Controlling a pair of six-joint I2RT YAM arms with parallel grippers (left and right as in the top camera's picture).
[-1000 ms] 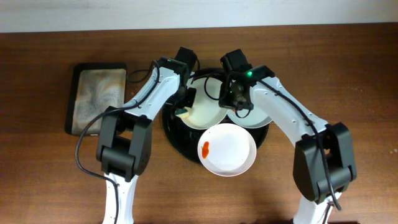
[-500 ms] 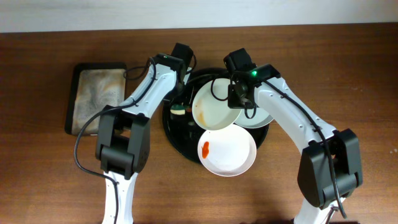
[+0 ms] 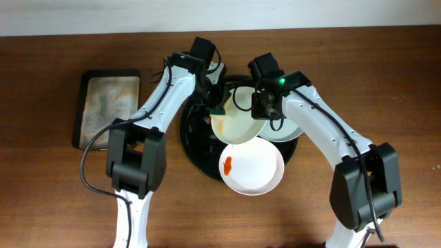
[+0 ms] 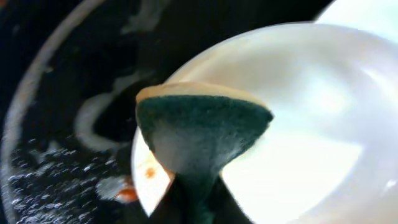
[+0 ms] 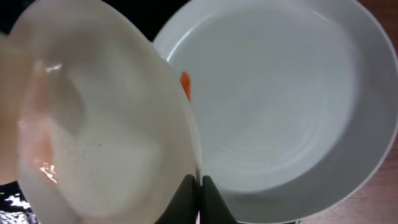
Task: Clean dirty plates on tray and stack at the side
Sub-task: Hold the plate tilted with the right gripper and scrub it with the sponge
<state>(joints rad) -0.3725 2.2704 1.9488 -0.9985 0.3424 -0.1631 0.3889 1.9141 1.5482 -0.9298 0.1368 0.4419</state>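
Note:
My right gripper (image 3: 260,105) (image 5: 199,186) is shut on the rim of a white plate (image 3: 236,118) (image 5: 93,124) and holds it tilted over the round black tray (image 3: 196,148). My left gripper (image 3: 215,103) is shut on a green and yellow sponge (image 3: 219,108) (image 4: 199,130) at that plate's left edge (image 4: 311,118). An orange smear shows on its rim (image 4: 149,173). A pale mint plate (image 3: 289,127) (image 5: 280,112) with a small orange spot lies flat under my right arm. A third white plate (image 3: 252,166) with an orange-red smear lies at the tray's front.
A rectangular dark sponge tray (image 3: 107,109) with foam sits at the left of the wooden table (image 3: 55,193). Soapy water lies on the black tray's floor (image 4: 56,186).
My left gripper has moved from the tray's left side to the right and brought the sponge against the tilted plate's left edge. My right gripper keeps the plate raised.

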